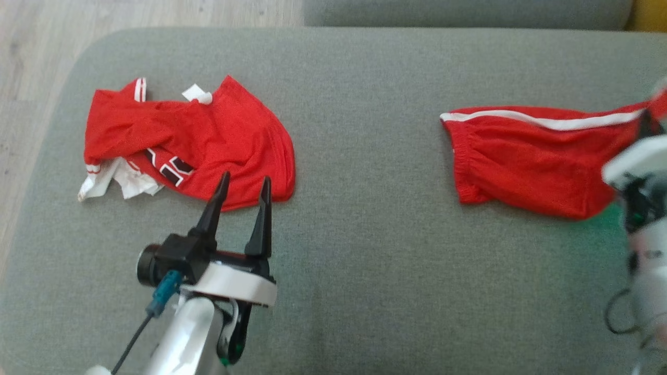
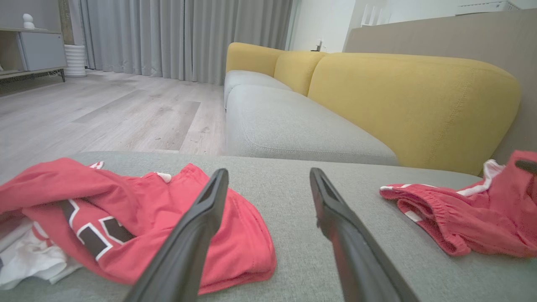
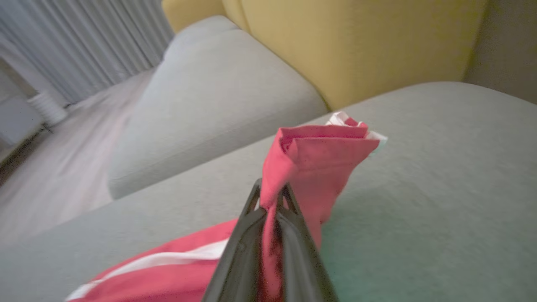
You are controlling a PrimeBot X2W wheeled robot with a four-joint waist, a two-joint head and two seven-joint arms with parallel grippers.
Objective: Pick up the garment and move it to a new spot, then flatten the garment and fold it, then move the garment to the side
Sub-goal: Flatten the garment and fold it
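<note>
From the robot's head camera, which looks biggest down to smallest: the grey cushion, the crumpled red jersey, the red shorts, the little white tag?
1. Grey fabric cushion
2-3. Crumpled red jersey and red shorts with a white stripe: alike, shorts partly hidden, so unranked.
4. Small white tag

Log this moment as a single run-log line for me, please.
left end effector: open, at jersey edge | right end effector: shut on shorts corner, raised | jersey: crumpled on cushion | shorts: not yet flattened
</note>
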